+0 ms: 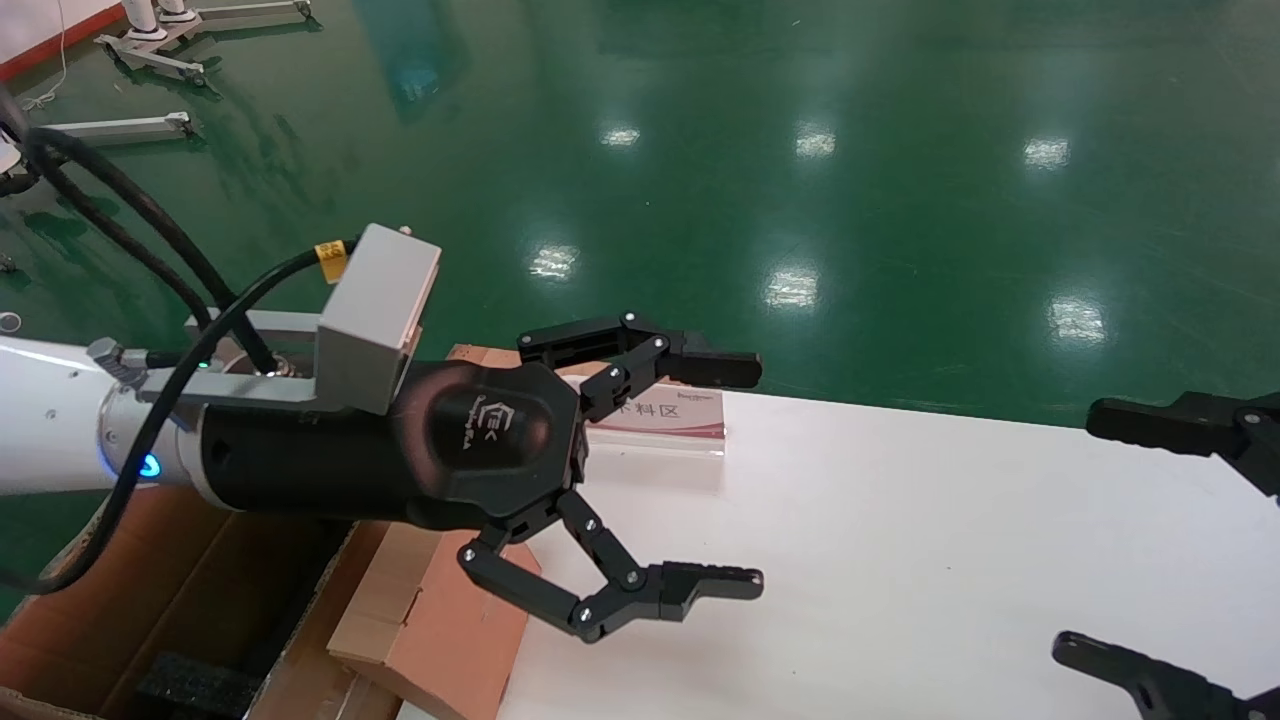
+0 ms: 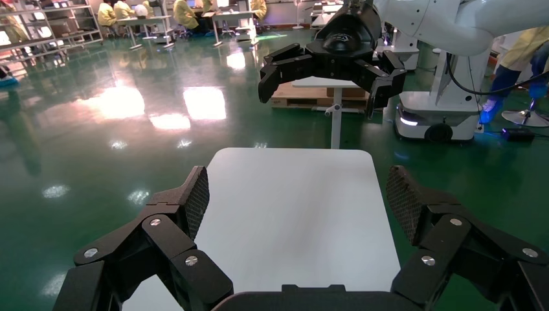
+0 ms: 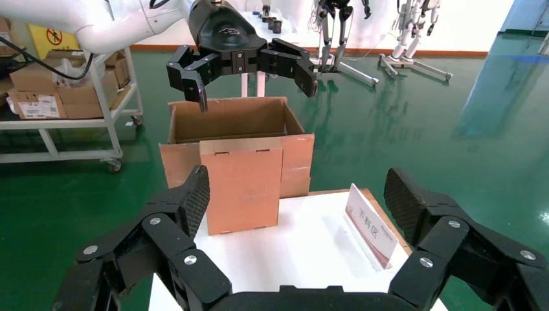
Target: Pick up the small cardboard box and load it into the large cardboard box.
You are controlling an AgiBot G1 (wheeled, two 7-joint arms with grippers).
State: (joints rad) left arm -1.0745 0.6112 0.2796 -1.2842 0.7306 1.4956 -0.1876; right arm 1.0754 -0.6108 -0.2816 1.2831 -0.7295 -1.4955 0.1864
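The small cardboard box (image 1: 440, 620) is tan and stands upright at the white table's left edge, against the large cardboard box (image 1: 150, 600). The right wrist view shows the small box (image 3: 241, 184) with the large open carton (image 3: 226, 120) behind it. My left gripper (image 1: 748, 475) is open and empty, held above the table just right of the small box; it also shows in the right wrist view (image 3: 243, 65), and its own view (image 2: 298, 194) sees bare table, the green floor and my right gripper. My right gripper (image 1: 1085, 530) is open and empty at the table's right end.
A sign holder (image 1: 660, 415) with red and white print stands near the table's far edge, also in the right wrist view (image 3: 370, 223). Black foam (image 1: 195, 685) lies in the large box. The white table (image 1: 900, 560) stands on a green floor.
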